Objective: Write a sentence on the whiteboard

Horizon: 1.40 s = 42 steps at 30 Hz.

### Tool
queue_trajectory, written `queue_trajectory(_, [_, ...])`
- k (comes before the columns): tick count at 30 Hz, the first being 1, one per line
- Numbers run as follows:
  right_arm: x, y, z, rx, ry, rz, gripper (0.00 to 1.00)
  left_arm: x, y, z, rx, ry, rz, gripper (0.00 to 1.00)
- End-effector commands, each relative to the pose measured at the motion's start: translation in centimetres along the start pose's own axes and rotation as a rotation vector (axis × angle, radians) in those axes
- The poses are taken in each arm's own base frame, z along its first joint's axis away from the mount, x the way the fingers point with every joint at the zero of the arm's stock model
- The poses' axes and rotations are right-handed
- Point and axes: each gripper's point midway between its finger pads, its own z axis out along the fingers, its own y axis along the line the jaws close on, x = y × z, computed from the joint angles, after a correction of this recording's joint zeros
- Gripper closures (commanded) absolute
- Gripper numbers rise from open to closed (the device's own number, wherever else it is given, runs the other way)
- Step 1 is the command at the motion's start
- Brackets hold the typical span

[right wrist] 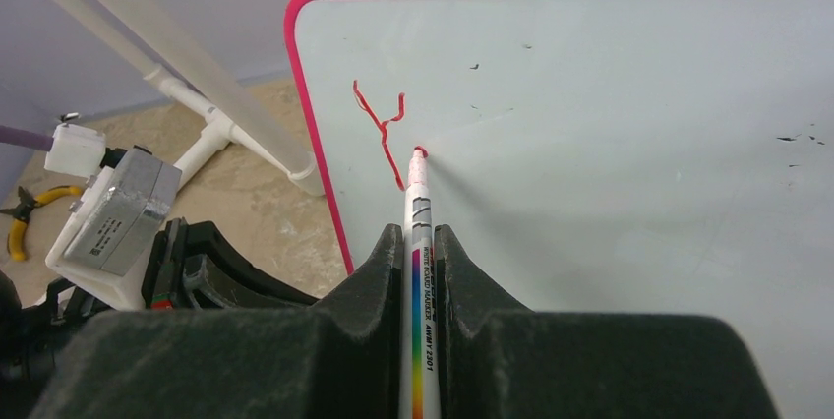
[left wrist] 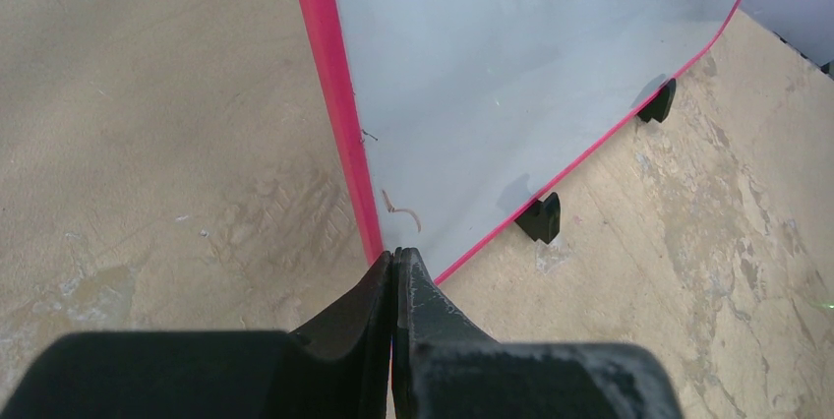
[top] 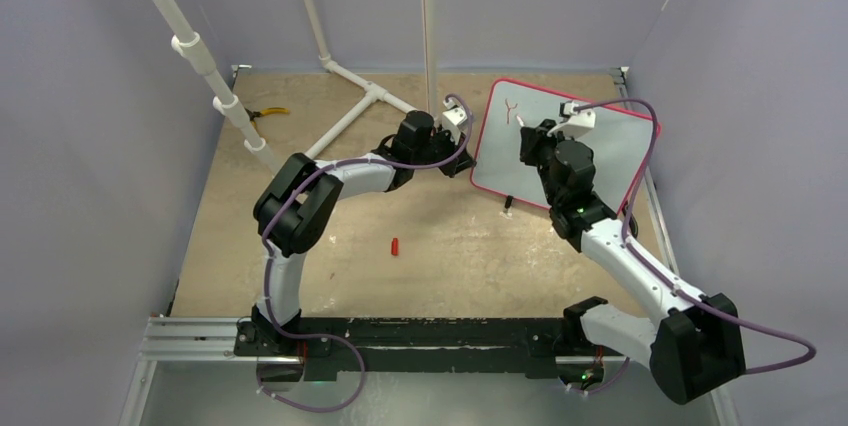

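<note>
Right tool clamps the marker, tip touching the whiteboard beside a red Y; left tool, fingers together, seemingly pinches its frame steady

pale white whiteboard with a pink-red frame and black feet; red lettering on it; white marker with a rainbow stripe and red tip; mottled tan table; red cap.
</note>
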Motion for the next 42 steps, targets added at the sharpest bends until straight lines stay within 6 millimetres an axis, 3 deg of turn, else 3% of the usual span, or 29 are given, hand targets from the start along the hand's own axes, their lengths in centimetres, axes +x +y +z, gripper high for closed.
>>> queue_trajectory(1, [-2.3, 1.2, 0.6, -0.037, -0.049, -0.012, 1.00, -3.1, -1.1, -1.0, 0.013, -0.064, 0.049, 1.00])
queue_trajectory(11, [-0.2, 0.2, 0.4, -0.004, -0.002, -0.010, 1.00, -3.2, -1.2, -1.0, 0.015, -0.066, 0.050, 1.00])
queue_trajectory(20, [0.3, -0.9, -0.3, 0.044, 0.013, 0.008, 1.00, -3.3, -1.3, -1.0, 0.016, -0.068, 0.050, 1.00])
queue_trajectory(42, [-3.4, 0.2, 0.0, 0.024, -0.082, 0.024, 1.00, -3.7, -1.5, -1.1, 0.022, -0.076, 0.042, 1.00])
